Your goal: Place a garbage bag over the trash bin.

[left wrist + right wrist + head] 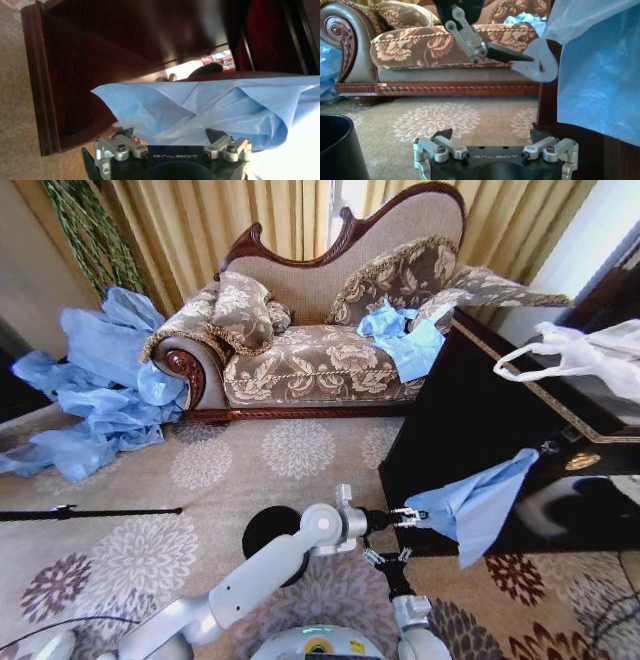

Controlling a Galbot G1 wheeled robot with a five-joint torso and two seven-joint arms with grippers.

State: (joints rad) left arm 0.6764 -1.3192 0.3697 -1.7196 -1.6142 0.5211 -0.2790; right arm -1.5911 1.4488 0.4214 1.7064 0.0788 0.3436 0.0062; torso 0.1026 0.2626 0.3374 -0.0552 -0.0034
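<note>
The light-blue garbage bag (470, 510) hangs off the corner of a dark wooden cabinet (470, 410), stretched toward my left gripper (405, 517). In the left wrist view the left gripper (170, 135) has its fingers spread, and the bag's (200, 108) lower edge lies between them. The right wrist view shows a corner of the bag (595, 86) caught on a left fingertip (512, 57). The black trash bin (265, 530) stands on the carpet, partly hidden behind my left arm; its wall (335, 150) is beside my right gripper (491, 135). That right gripper (388, 557) is open and empty, just below the left one.
A patterned sofa (320, 360) stands behind, with loose blue bags (400, 335) on its seat. A big heap of blue bags (100, 380) lies left of it. A white handled bag (590, 350) rests on the cabinet top. A black rod (90, 512) lies on the carpet.
</note>
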